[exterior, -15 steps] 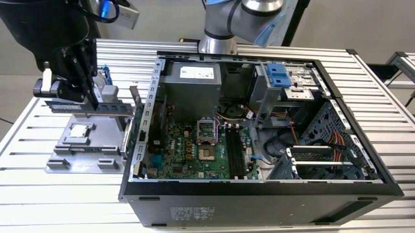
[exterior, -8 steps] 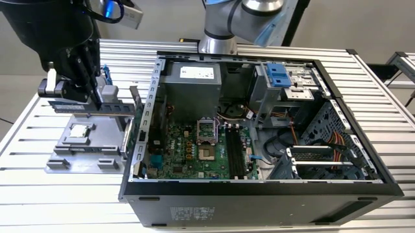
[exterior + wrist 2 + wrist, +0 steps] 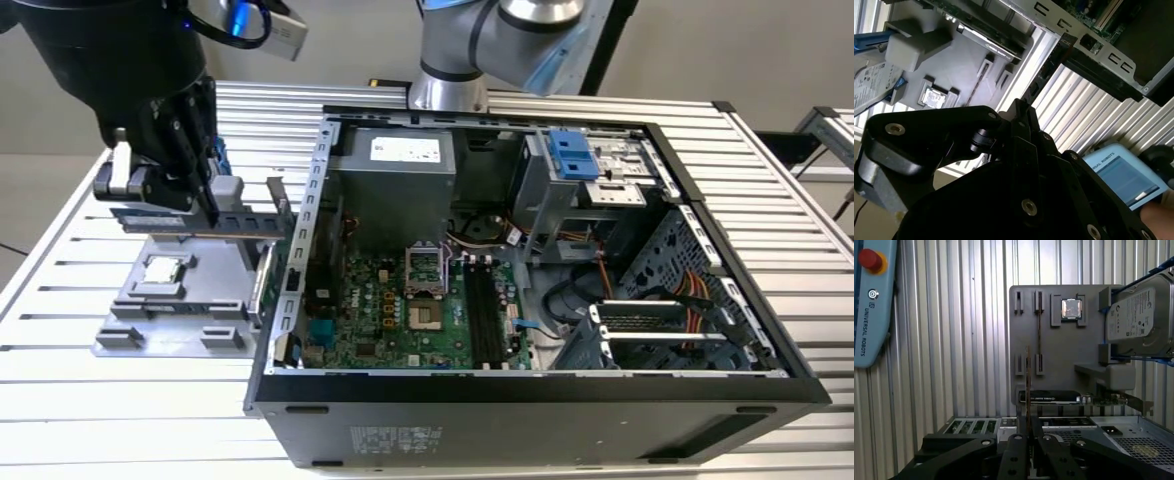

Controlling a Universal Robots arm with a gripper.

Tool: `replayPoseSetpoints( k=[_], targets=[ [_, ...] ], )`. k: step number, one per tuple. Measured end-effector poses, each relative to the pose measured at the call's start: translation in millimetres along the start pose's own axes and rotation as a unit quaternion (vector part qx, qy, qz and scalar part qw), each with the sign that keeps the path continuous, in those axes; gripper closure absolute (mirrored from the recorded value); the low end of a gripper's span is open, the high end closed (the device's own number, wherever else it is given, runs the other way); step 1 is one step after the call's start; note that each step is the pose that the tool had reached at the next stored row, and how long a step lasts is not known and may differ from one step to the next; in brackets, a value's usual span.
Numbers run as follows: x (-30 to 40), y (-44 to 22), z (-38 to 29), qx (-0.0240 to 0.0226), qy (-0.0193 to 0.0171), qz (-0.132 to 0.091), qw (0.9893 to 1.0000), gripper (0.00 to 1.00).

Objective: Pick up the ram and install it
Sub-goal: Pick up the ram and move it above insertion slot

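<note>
Ram (image 3: pixel 1027 385) edge-on between the fingers (image 3: pixel 1015 452)

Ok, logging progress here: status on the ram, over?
Hand shut on the ram, edge-on. Over the grey fixture, outside the case. Nothing seen blocking.

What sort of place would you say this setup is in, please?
Probably a robotics lab workcell for computer assembly: an open desktop computer case sits on a slotted aluminium table beside a grey parts fixture, and the arm's gripper holds the ram.
</note>
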State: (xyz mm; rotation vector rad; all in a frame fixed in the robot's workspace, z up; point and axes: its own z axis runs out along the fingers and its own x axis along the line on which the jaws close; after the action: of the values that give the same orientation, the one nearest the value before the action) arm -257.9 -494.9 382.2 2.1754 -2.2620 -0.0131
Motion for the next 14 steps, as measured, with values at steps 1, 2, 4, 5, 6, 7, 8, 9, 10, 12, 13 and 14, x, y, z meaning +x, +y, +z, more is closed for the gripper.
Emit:
replayPoseSetpoints(
  k=[1,2,4,5,6,7,8,9,10,12,13,14],
  targets=[
    [0.0,-0.9,0.0,0.0000,0.0000,0.000,1.0000,1.00],
    [-0.1,-1.8,0.0,0.0000,0.0000,0.000,1.0000,1.00],
    [-0.1,-3.5,-0.1,0.0000,0.0000,0.000,1.0000,1.00],
    [-0.2,-4.3,0.0,0.0000,0.0000,0.000,1.0000,1.00],
    [-0.2,-5.1,0.0,0.0000,0.0000,0.000,1.0000,1.00],
    [-0.2,-5.9,-0.1,0.0000,0.0000,0.000,1.0000,1.00],
    [-0.3,-6.8,-0.1,0.0000,0.0000,0.000,1.0000,1.00],
    [-0.3,-7.6,-0.1,0.0000,0.0000,0.000,1.0000,1.00],
    [-0.3,-8.5,-0.1,0.0000,0.0000,0.000,1.0000,1.00],
    [-0.4,-10.1,-0.1,0.0000,0.0000,0.000,1.0000,1.00],
    [-0.4,-10.9,-0.1,0.0000,0.0000,0.000,1.0000,1.00],
    [-0.5,-11.6,-0.1,0.0000,0.0000,0.000,1.0000,1.00]
  ],
)
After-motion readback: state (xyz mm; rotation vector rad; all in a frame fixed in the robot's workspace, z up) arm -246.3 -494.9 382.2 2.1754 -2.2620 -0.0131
